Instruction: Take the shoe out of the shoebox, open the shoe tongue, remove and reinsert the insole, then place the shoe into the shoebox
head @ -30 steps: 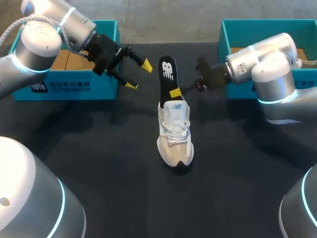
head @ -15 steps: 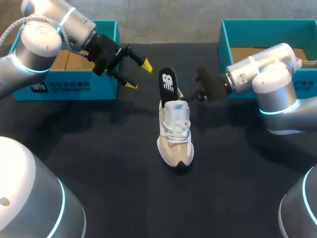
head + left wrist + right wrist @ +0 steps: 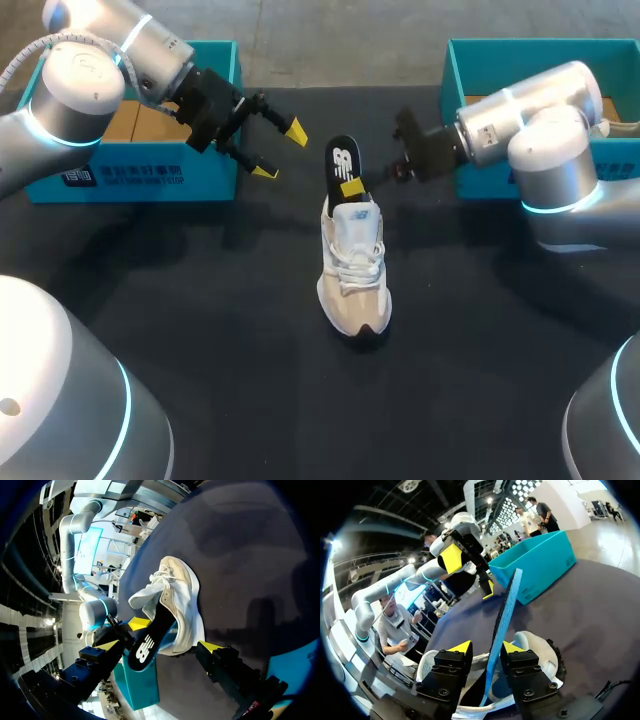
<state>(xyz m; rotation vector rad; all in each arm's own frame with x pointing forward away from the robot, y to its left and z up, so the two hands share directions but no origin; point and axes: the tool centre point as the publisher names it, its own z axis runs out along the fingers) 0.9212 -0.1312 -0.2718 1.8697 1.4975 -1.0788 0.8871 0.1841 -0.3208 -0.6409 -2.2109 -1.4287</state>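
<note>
Head view: a white and beige sneaker (image 3: 352,265) stands on the black counter (image 3: 200,300) near its middle, toe toward the camera and heel toward the far edge. A black insole (image 3: 341,160) sticks up out of the heel opening. Its lower end is inside the sneaker and its printed upper face leans toward the camera.

The right claw (image 3: 350,186) comes in from the right and sits at the insole just above the sneaker's collar. One yellow tip lies on the insole's face. In the right wrist view the insole runs edge-on between the two yellow tips, blue underside showing. It sits close against one finger, but the claw is part open and is not pinching it.

The left claw (image 3: 280,152) hangs above the counter, left of the insole and apart from it. Its fingers are spread wide with nothing between them. It is just to the right of the left teal box (image 3: 150,180), which sits at the far left of the counter. The right teal box (image 3: 520,50) sits at the far right, behind the right arm.
</note>
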